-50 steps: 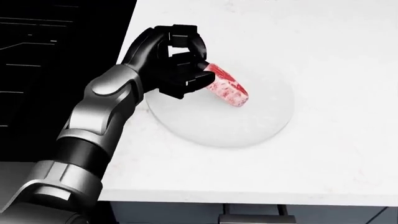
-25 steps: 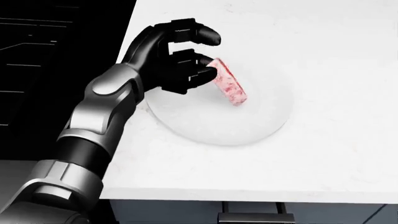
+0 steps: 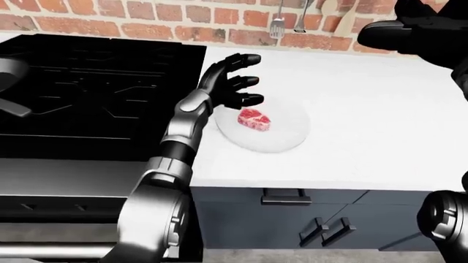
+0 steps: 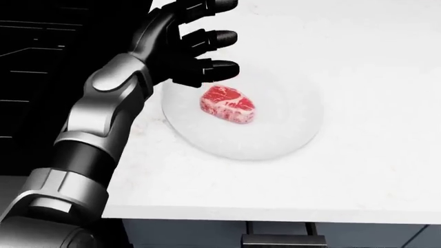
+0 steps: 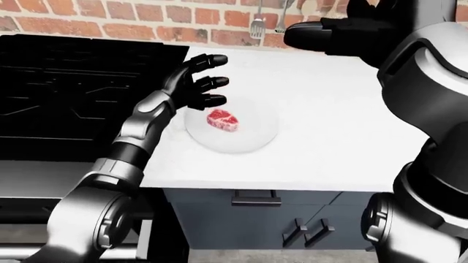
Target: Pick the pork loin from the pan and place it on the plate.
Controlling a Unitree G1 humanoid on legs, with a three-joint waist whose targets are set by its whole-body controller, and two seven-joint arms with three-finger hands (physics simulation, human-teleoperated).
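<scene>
The left hand's [image 4: 189, 49] black fingers [image 4: 221, 67] are spread and released, hovering just above the upper-left rim of the round white plate [image 4: 289, 129]. The marbled red pork loin [image 4: 227, 106] lies flat on the plate, apart from the fingers. The placing looks done; the next move is probably to lift the arm clear without brushing the meat. The right hand [image 5: 329, 35], fingers loosely extended and empty, hangs near the brick wall [image 3: 146, 24]. The plate sits near the white table's [image 4: 372, 170] left edge, beside the black stove [image 3: 88, 87].
</scene>
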